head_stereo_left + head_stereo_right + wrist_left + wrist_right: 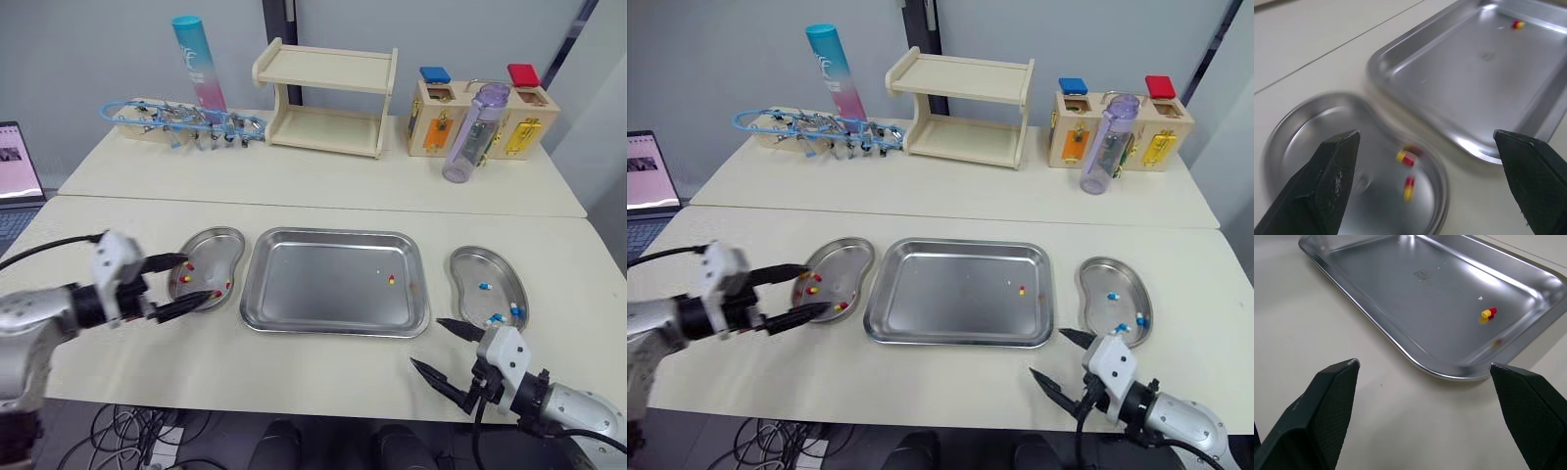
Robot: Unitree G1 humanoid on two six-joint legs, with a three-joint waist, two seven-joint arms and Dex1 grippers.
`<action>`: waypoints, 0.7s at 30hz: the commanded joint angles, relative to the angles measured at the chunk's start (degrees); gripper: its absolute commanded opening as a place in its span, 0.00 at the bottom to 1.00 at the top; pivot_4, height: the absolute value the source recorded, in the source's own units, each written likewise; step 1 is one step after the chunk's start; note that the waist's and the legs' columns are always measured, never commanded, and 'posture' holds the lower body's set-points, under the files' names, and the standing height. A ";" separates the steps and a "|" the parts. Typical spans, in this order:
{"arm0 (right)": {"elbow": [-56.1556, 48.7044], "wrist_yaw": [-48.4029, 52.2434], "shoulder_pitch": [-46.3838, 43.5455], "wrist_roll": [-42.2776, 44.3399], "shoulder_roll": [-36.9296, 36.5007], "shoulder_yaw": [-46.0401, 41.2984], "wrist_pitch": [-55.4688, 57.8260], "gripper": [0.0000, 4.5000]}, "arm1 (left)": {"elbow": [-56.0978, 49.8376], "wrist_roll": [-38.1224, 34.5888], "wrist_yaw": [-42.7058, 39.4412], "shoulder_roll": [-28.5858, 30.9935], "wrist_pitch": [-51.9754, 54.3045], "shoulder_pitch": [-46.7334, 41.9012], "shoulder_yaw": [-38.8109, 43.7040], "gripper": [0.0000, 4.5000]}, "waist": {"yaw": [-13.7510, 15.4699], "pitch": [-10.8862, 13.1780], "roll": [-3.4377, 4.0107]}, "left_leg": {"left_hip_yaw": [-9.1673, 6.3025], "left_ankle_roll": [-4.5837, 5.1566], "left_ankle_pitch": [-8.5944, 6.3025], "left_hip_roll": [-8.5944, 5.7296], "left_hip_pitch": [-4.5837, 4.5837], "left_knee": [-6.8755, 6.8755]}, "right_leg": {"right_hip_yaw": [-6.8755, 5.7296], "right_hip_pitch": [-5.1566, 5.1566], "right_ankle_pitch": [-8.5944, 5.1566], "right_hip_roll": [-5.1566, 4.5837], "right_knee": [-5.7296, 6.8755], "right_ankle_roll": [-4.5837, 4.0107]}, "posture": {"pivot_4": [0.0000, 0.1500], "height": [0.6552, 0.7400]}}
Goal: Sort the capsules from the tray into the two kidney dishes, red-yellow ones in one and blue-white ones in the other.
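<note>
The sorting looks nearly finished: one red-yellow capsule [391,279] lies in the rectangular stainless-steel tray [313,294], toward its right side. The left steel kidney dish [214,243] holds several red-yellow capsules [185,278], and the right steel kidney dish [477,264] holds blue-white capsules [484,287]. The left tool [201,277] hovers over the left dish, spread wide and empty. The right tool [425,342], also wide and empty, hangs over the tabletop [294,372] near the tray's front right corner. The next move probably calls for pinching that last capsule and carrying it across to the left dish.
</note>
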 commanded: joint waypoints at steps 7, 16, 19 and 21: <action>-2.29 -4.59 1.22 -0.67 2.32 2.28 -1.20 1.00 | 7.34 9.01 -3.55 -14.00 -3.61 -19.88 -22.41 1.00 | -0.73 -0.01 -0.01 | -0.01 0.01 0.00 0.01 -0.04 0.04 | 0.01 -0.06 0.00 0.07 0.05 0.00 | 1.00 1.00; -6.50 -7.66 3.01 0.22 2.42 2.43 1.42 1.00 | 27.10 17.01 -2.94 -29.50 -14.32 -30.66 -29.65 0.80 | -0.76 -0.01 -0.02 | -0.04 0.02 0.01 -0.04 -0.06 0.14 | 0.01 -0.03 0.01 0.05 0.05 0.02 | 1.00 1.00; -7.91 -8.69 3.90 0.30 2.53 2.23 2.14 1.00 | 33.93 19.52 -1.99 -33.60 -17.91 -33.36 -30.64 0.80 | -0.54 -0.01 -0.02 | -0.06 0.02 0.01 -0.07 -0.08 0.16 | 0.00 -0.02 0.00 0.04 0.04 0.03 | 1.00 1.00; -8.74 -9.35 4.40 0.28 2.57 2.16 2.62 1.00 | 38.17 20.92 -1.73 -35.83 -19.37 -34.99 -31.01 0.80 | -0.52 -0.01 -0.02 | -0.06 0.02 0.01 -0.09 -0.08 0.17 | 0.01 -0.02 0.00 0.03 0.04 0.03 | 1.00 1.00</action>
